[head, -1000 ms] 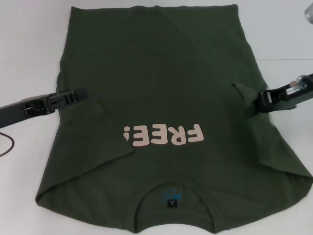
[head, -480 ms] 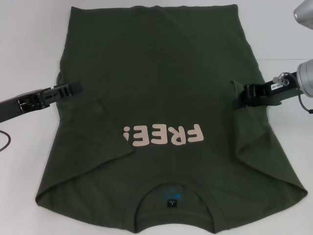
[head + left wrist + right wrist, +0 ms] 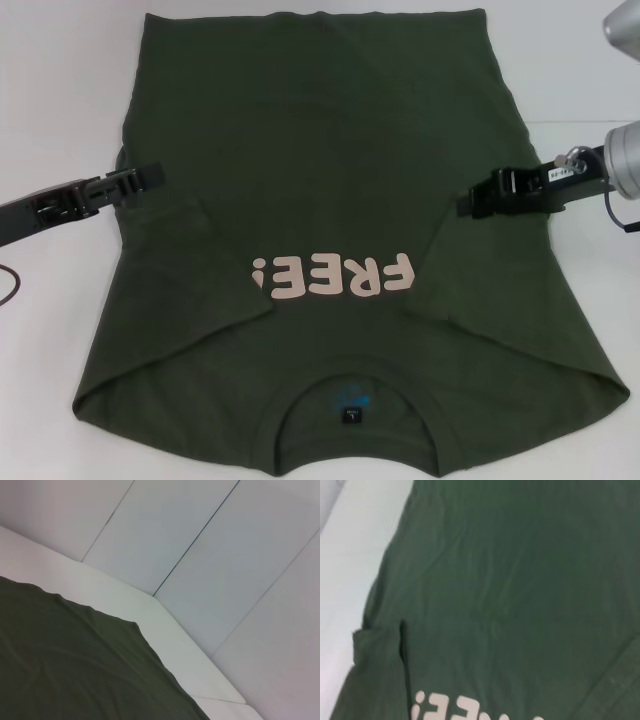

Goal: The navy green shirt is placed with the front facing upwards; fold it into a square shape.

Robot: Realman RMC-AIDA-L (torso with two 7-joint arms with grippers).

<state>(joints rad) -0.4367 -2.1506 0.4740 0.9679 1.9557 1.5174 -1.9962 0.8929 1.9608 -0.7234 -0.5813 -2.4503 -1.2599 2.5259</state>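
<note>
Right gripper extended level over navy green shirt, shifted further inward than before, sleeve fold apparently pinched, left gripper still at shirt edge, open and empty.

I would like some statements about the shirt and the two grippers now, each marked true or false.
1. The navy green shirt lies with its lettering facing up. True.
2. The collar is at the far edge of the table. False: it lies at the near edge, closest to the robot.
3. The right gripper is over the shirt's right side. True.
4. The left gripper is over the lettering. False: it is at the shirt's left edge.
</note>
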